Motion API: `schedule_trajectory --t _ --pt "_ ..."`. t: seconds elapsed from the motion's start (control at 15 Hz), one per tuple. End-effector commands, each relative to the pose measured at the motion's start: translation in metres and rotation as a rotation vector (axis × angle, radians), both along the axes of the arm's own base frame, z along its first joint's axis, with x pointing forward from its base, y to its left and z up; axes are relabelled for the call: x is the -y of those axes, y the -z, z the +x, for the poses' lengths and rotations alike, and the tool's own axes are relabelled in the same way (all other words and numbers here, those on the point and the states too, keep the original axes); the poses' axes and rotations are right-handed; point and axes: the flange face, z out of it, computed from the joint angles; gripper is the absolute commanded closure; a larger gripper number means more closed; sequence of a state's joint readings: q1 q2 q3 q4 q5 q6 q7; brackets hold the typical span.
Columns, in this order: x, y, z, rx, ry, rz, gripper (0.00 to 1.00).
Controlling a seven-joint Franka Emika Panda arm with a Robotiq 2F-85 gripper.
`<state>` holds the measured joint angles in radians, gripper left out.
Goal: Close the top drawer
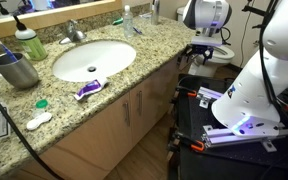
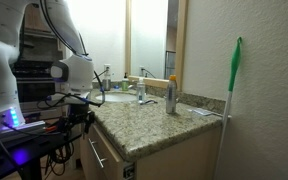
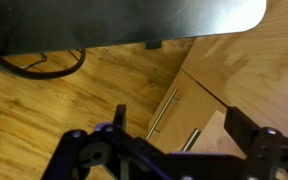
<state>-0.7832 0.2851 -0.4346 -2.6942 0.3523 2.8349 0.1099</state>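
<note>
My gripper [image 1: 197,52] hangs beside the end of the granite vanity, just below counter height; it also shows in an exterior view [image 2: 79,115]. In the wrist view its two black fingers [image 3: 184,135] are spread wide with nothing between them. Below them a light tan wooden panel [image 3: 224,140] with a short metal bar stands out from the cabinet face; this looks like the top drawer. In an exterior view the tan front under the counter edge [image 1: 172,75] is close to the gripper. How far the drawer stands out is unclear.
Tall tan cabinet doors [image 1: 134,112] with slim bar handles [image 3: 162,112] sit under the sink [image 1: 92,58]. The counter holds a metal cup [image 1: 19,70], a toothpaste tube [image 1: 87,89] and bottles [image 2: 170,95]. The robot's black base cart [image 1: 224,140] stands next to the vanity, on a wood floor [image 3: 74,100].
</note>
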Motion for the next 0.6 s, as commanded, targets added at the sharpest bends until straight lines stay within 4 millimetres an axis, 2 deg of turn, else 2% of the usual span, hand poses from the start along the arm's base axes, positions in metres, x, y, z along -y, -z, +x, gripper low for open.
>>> schedule_trajectory --t 0.0,0.13,0.27,0.53 --pt "0.000 -0.004 0.004 0.124 0.036 -0.012 0.00" --pt "0.000 0.007 -0.005 0.104 0.030 0.030 0.00" --pt "0.001 0.005 -0.014 0.083 0.045 -0.007 0.00" --pt "-0.008 0.002 -0.045 0.061 0.077 -0.031 0.00"
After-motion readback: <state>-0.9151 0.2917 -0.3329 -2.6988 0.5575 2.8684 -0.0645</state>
